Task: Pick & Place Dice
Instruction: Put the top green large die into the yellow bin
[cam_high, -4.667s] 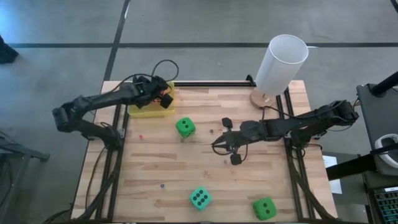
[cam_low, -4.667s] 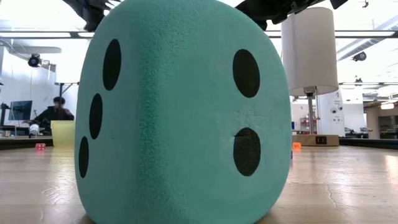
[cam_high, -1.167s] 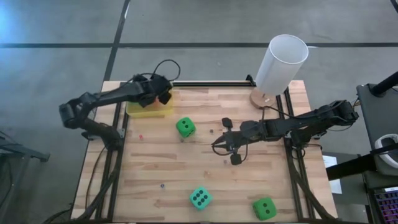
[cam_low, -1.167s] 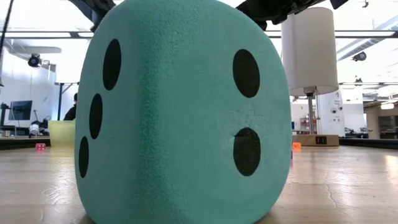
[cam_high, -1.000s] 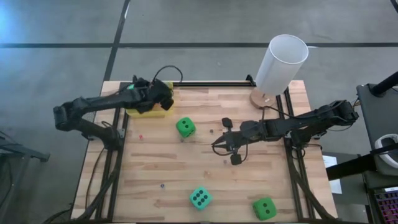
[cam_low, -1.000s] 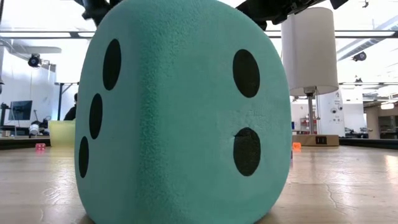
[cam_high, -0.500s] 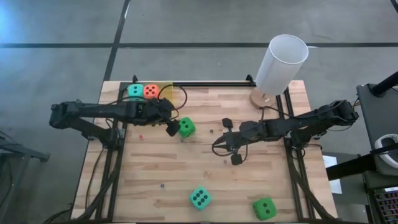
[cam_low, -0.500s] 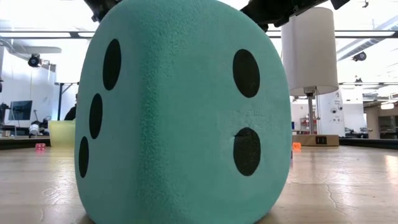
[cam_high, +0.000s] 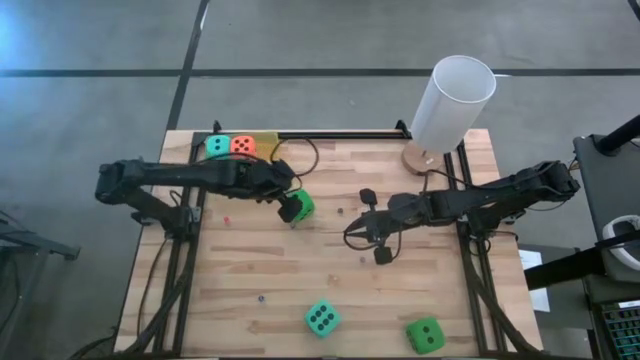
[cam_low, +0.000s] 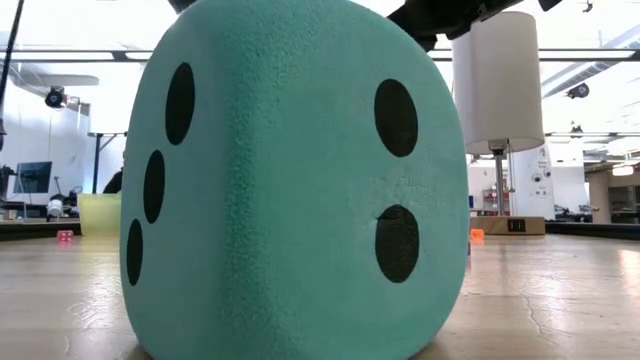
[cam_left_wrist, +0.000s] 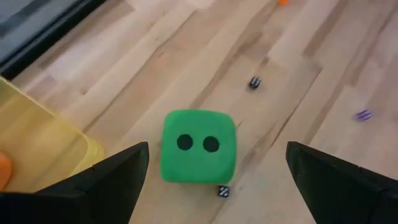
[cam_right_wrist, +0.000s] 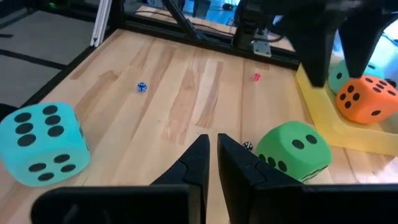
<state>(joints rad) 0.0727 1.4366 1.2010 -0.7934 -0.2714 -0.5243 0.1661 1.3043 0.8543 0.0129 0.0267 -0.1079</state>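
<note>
Filling the table's front edge are a teal die (cam_high: 321, 319) and a green die (cam_high: 425, 335). Farther in, the left gripper (cam_left_wrist: 214, 180) hangs over another green die (cam_left_wrist: 199, 146), fingers spread wide to either side, not touching. The right gripper (cam_right_wrist: 212, 155) waits mid-table, fingers together. At the back, the yellow tray (cam_high: 262, 142) holds a teal die (cam_high: 217, 146) and an orange-red die (cam_high: 242, 146).

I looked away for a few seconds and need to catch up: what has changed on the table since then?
The left gripper swung from above the yellow tray over to the green die mid-table and now hangs open over it, uncovering the teal die and orange-red die in the tray. The right gripper, shut, and the two front dice stayed put.
</note>
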